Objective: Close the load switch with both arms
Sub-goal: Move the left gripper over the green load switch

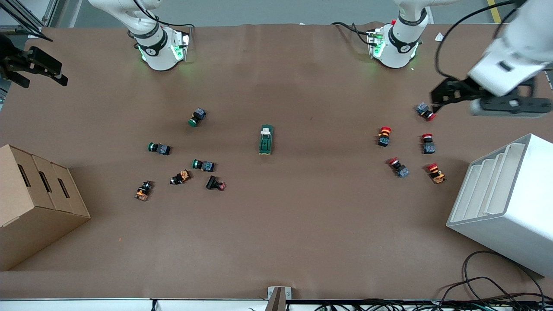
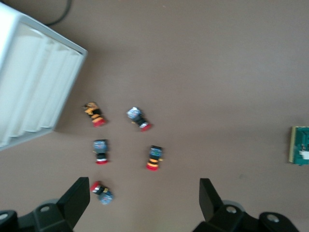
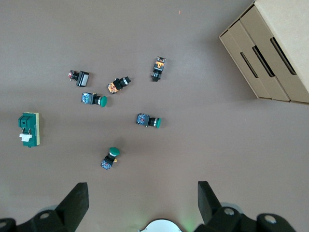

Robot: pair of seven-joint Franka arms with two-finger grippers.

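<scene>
The load switch (image 1: pixel 266 139) is a dark-green block with a white lever, lying in the middle of the table. It also shows in the right wrist view (image 3: pixel 29 129) and at the edge of the left wrist view (image 2: pixel 300 145). My left gripper (image 1: pixel 444 96) hangs open (image 2: pixel 145 198) over the red-capped buttons at the left arm's end, with nothing between its fingers. My right gripper (image 1: pixel 43 69) hangs open (image 3: pixel 143 200) and empty at the right arm's end of the table, high over the table's edge. Both are far from the switch.
Several red-capped push buttons (image 1: pixel 384 135) lie toward the left arm's end, beside a white slotted rack (image 1: pixel 510 203). Green-capped and other buttons (image 1: pixel 198 116) lie toward the right arm's end, beside a cardboard box (image 1: pixel 34 203). Cables (image 1: pixel 488 289) trail at the front edge.
</scene>
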